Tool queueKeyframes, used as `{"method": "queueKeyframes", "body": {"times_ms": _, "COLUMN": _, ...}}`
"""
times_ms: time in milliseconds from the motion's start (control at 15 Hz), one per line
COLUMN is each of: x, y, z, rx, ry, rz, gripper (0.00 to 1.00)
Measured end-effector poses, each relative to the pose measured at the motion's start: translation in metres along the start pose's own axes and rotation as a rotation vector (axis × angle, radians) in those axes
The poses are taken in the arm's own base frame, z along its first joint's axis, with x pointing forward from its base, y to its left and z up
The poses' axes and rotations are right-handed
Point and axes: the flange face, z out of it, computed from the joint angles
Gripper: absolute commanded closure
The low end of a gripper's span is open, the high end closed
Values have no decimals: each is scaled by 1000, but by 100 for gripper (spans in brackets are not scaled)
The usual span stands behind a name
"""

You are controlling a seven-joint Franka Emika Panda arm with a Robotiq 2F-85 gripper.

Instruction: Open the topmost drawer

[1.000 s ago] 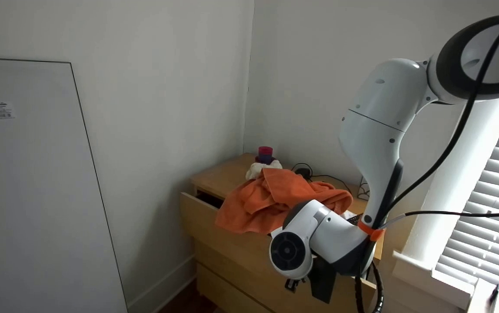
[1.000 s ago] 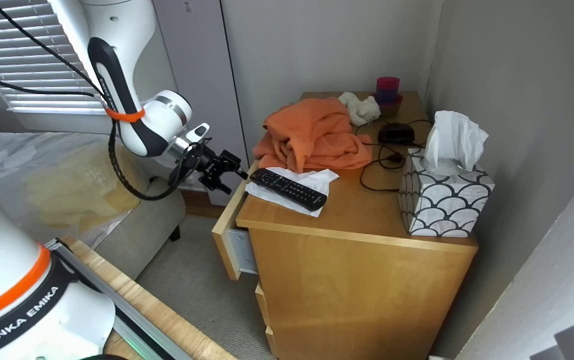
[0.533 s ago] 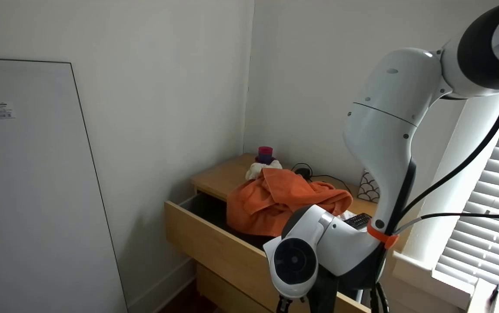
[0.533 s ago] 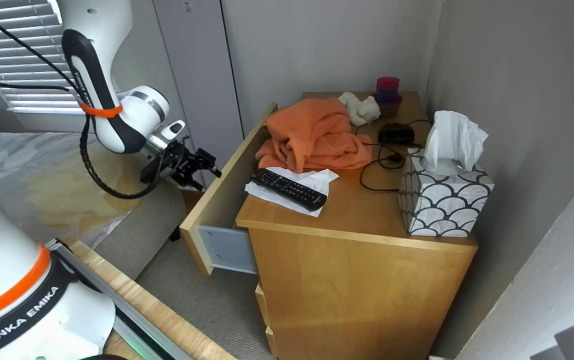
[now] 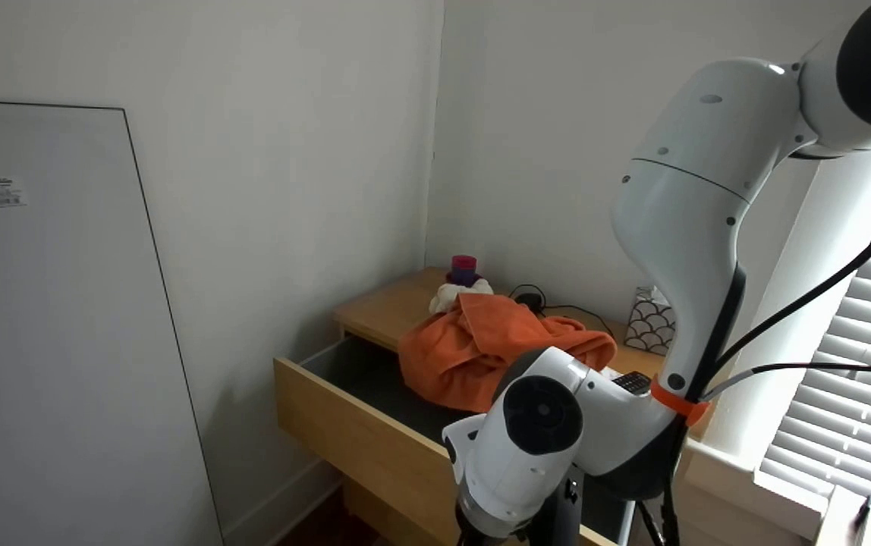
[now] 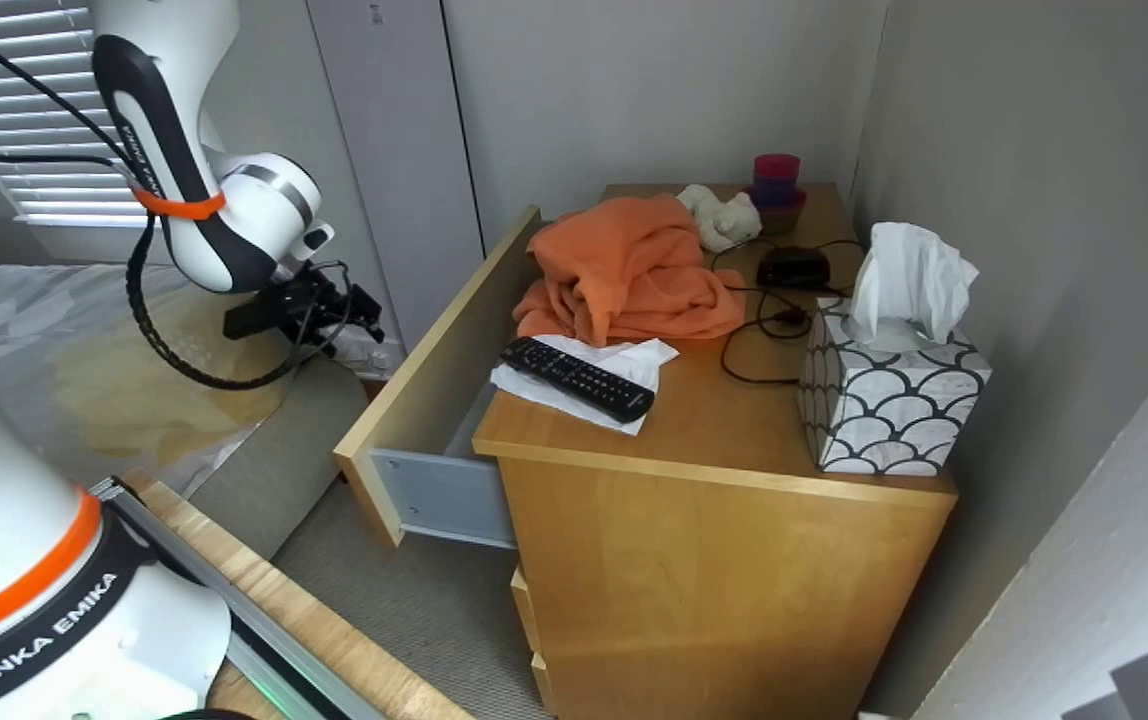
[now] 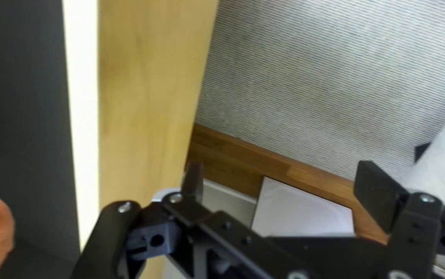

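Note:
The topmost drawer [image 5: 360, 436] stands pulled out of the dresser in both exterior views, its pale-wood front [image 6: 439, 350] well away from the dresser body. Its dark grey inside [image 5: 375, 379] shows. In the wrist view the front's top edge and outer face [image 7: 145, 97] run along the left. My gripper [image 6: 356, 332] is outside the drawer, in front of the wooden front and apart from it. In the wrist view the jaws [image 7: 280, 184] are wide apart with nothing between them. In an exterior view the fingers are mostly cut off by the lower edge.
An orange towel [image 5: 481, 353] lies on the dresser top and hangs into the drawer. A remote [image 6: 579, 380] on white paper, a tissue box [image 6: 894, 400], a black device with cables [image 6: 792, 268] and cups [image 6: 776, 182] are on top. A bed [image 6: 114, 350] stands behind the arm.
The drawer has slid much further out. The towel's edge, over the drawer front before, now hangs inside. My gripper has moved away from the dresser and turned, leaving a gap to the front.

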Motion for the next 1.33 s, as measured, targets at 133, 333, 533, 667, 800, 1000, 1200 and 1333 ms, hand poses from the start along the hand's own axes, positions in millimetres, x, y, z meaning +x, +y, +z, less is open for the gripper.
{"method": "queueKeyframes", "body": {"times_ms": 133, "x": 7, "y": -7, "z": -14, "rx": 61, "ry": 36, "rz": 9, "gripper": 0}}
{"method": "queueKeyframes", "body": {"times_ms": 333, "x": 19, "y": 6, "z": -28, "rx": 18, "ry": 62, "rz": 79, "gripper": 0}}
{"method": "queueKeyframes", "body": {"times_ms": 533, "x": 23, "y": 37, "z": -35, "rx": -119, "ry": 42, "rz": 161, "gripper": 0}}
{"method": "queueKeyframes", "body": {"times_ms": 667, "x": 21, "y": 67, "z": -37, "rx": -195, "ry": 11, "rz": 235, "gripper": 0}}
{"method": "queueKeyframes", "body": {"times_ms": 800, "x": 14, "y": 96, "z": -38, "rx": -241, "ry": -23, "rz": 298, "gripper": 9}}
{"method": "queueKeyframes", "body": {"times_ms": 1000, "x": -3, "y": 138, "z": -37, "rx": -276, "ry": -67, "rz": 350, "gripper": 42}}
{"method": "queueKeyframes", "body": {"times_ms": 1200, "x": -18, "y": 166, "z": -30, "rx": -278, "ry": -99, "rz": 364, "gripper": 65}}
{"method": "queueKeyframes", "body": {"times_ms": 1333, "x": -26, "y": 177, "z": -23, "rx": -251, "ry": -113, "rz": 366, "gripper": 80}}
